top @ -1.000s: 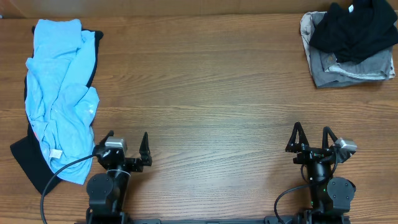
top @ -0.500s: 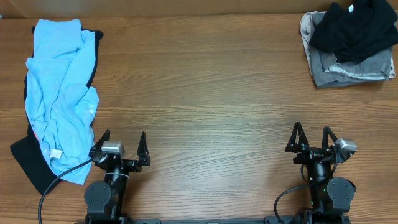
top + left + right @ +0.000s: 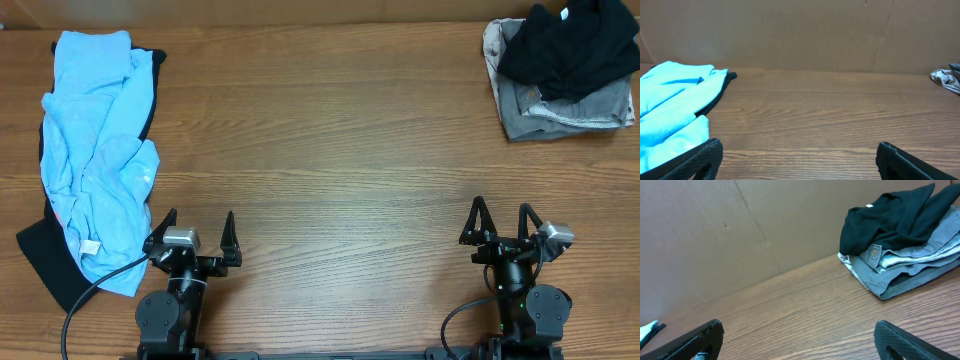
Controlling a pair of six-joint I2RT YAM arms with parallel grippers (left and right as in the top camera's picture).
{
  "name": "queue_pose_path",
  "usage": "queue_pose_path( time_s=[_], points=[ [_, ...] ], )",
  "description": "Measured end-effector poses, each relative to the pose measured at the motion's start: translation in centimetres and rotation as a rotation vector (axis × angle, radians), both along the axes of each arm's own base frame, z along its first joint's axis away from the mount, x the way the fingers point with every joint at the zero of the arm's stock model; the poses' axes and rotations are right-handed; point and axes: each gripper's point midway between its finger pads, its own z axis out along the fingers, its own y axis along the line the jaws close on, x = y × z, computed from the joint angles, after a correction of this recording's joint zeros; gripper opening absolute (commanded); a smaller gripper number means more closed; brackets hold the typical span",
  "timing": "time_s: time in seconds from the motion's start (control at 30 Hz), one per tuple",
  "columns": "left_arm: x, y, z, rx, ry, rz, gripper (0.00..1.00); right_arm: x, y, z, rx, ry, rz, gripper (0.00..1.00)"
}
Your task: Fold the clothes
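The clothes lie in two heaps. A crumpled light blue garment (image 3: 100, 150) lies on a black one (image 3: 45, 262) at the table's left edge, and it also shows in the left wrist view (image 3: 670, 105). At the far right corner a black T-shirt (image 3: 570, 50) (image 3: 890, 215) with a small white neck label tops a grey garment (image 3: 565, 110) (image 3: 915, 265). My left gripper (image 3: 195, 230) (image 3: 799, 149) stands open near the front edge, just right of the blue garment and touching nothing. My right gripper (image 3: 500, 218) (image 3: 797, 329) is open too, over bare wood.
The wooden table (image 3: 330, 150) stretches between the two heaps. A brown wall (image 3: 800, 35) backs its far edge. A black cable (image 3: 100, 275) runs from the left arm across the corner of the blue garment.
My left gripper rose slightly a second ago and has since held still. The right arm and the clothes have not moved.
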Motion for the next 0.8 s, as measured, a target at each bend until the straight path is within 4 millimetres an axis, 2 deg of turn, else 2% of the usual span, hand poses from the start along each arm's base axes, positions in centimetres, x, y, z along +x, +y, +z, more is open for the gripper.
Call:
queue_pose_path(
  time_s=[0.8],
  points=[
    [0.0,0.0,0.0,0.0,0.0,0.0,1.0,0.0,-0.01,0.0,0.0,0.0,0.0,1.0]
  ],
)
